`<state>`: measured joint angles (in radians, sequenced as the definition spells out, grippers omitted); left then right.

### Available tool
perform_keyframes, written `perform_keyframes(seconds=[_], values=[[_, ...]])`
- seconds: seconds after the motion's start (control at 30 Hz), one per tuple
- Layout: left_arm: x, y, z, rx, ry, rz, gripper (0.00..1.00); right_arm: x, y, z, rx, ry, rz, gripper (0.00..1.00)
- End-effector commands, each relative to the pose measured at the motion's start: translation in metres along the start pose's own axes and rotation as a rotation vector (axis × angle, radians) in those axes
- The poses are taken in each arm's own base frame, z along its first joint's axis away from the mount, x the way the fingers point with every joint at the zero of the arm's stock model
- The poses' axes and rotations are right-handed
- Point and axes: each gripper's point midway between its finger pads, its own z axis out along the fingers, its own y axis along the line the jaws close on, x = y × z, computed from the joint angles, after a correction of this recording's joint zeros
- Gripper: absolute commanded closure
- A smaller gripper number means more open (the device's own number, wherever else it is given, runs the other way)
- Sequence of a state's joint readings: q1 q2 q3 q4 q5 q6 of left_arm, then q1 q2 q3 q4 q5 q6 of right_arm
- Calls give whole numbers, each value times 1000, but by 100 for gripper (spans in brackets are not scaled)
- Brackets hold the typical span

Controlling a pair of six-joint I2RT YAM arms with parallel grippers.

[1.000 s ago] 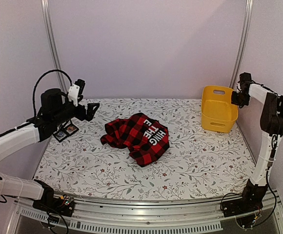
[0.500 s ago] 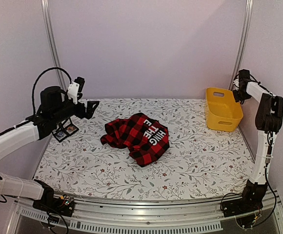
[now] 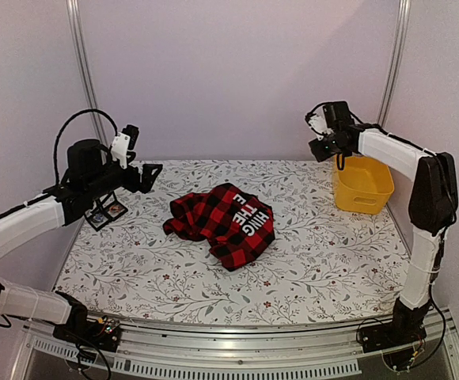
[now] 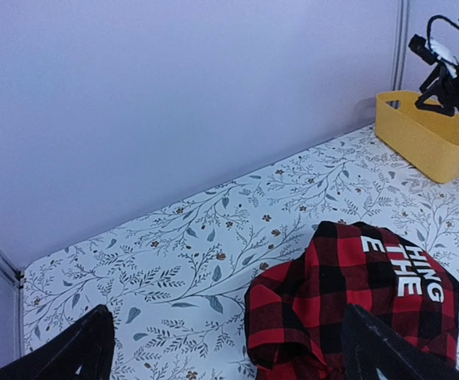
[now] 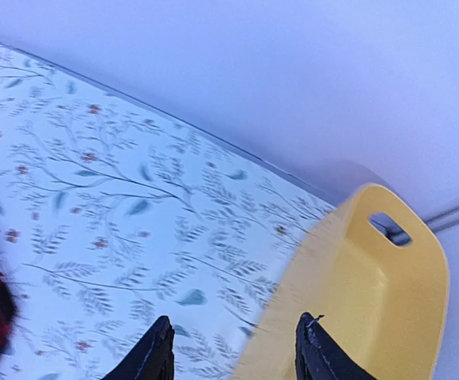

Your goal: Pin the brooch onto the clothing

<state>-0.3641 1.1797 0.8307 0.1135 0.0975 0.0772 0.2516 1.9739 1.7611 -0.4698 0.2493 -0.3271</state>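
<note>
The left arm (image 3: pixel 20 226) comes in low from the left side, its white forearm climbing to a black wrist with a cable (image 3: pixel 75 127) looped over it. The left gripper (image 3: pixel 150 176) is held up in the air and points in toward the middle. On its wrist view the two fingers (image 4: pixel 83 352) sit far apart at the bottom corners, gripping nothing. The right arm (image 3: pixel 427 229) stands tall, folds at a high elbow and reaches inward. The right gripper (image 3: pixel 322 144) is up high and tipped downward, its fingertips (image 5: pixel 152 356) parted with a clear gap and nothing held.
</note>
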Motion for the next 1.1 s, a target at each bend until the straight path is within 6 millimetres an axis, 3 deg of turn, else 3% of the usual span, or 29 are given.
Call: perform_keyframes(seconds=[0.0,0.07,0.17,0.27,0.37,0.5,0.67,0.73,0.83,0.9,0.97,1.07], values=[[-11,-5,2,17,-22,-4,0,3,69,23,-114,-6,41,50],[-11,-6,2,21,-24,-8,0,24,73,51,-68,66,72,50],[-11,-8,0,28,-25,-10,0,60,62,84,89,167,43,54],[-10,-8,-1,23,-22,-7,0,89,51,102,170,241,5,56],[-10,-7,-2,18,-21,-8,0,110,23,108,219,286,39,57],[-14,-8,-2,26,-33,-14,0,118,-19,116,268,278,90,58],[-17,-8,-1,25,-40,-17,0,115,-23,131,270,267,12,57],[-14,-9,0,30,-36,-22,0,108,-18,132,230,258,18,57],[-5,-16,4,66,-10,-31,3,79,5,121,140,199,28,56],[2,-32,10,134,20,-17,9,49,27,100,55,130,25,53],[15,-50,18,205,71,19,10,13,54,62,-78,37,54,49],[44,-52,32,194,190,6,7,-3,119,10,-378,-57,100,41]])
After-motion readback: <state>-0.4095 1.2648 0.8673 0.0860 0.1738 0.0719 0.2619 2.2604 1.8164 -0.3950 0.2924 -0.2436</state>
